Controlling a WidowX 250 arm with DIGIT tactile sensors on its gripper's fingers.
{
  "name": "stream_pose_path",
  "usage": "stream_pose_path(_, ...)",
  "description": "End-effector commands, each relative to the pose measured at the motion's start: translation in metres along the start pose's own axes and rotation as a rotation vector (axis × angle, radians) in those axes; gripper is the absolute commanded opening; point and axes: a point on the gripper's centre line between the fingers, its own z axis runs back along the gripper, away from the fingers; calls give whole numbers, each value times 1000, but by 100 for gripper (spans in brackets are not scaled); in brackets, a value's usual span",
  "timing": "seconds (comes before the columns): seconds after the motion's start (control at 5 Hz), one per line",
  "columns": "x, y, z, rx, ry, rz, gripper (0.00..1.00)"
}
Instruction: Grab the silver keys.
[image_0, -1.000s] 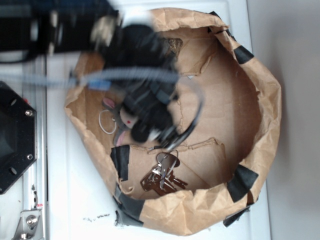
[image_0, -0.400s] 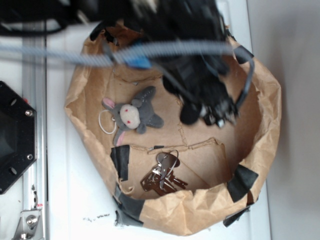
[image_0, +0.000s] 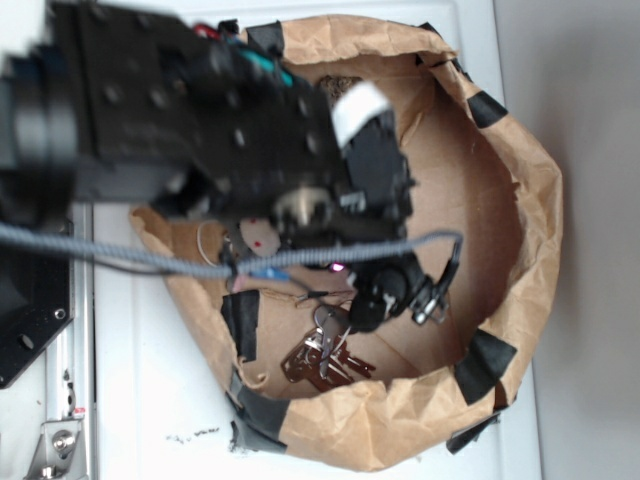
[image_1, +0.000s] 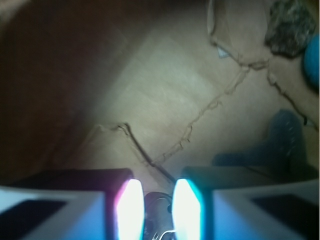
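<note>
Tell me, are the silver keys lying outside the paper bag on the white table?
No, the silver keys lie inside the brown paper bag, on its floor near the lower rim, just below the tool.

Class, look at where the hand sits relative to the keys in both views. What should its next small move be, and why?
Probably a short shift toward the bag's lower rim, over the keys, before descending. In the wrist view the hand is open with the keys just showing in the gap between its fingers, and the exterior view puts it still short of them, near their ring end. Shifting that way and then lowering should bring the fingers around the bunch before closing.
</note>
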Motion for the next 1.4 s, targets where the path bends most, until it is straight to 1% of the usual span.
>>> stream_pose_path(0.0, -11, -15, -6, -40, 33, -8, 100)
stream_pose_path(0.2, -22, -20, -7, -47, 74, -11, 100)
stream_pose_path(0.4, -31, -20, -17, -36, 97, -22, 100)
stream_pose_path(0.6, -41, -18, -28, -1, 127, -58, 100)
stream_pose_path(0.8, -42, -13, -33, -7, 148, -40, 0)
stream_pose_path(1.0, -38, -14, -20, -30, 169, -51, 0)
stream_pose_path(1.2, -21, -17, -1, -54, 127, -38, 0)
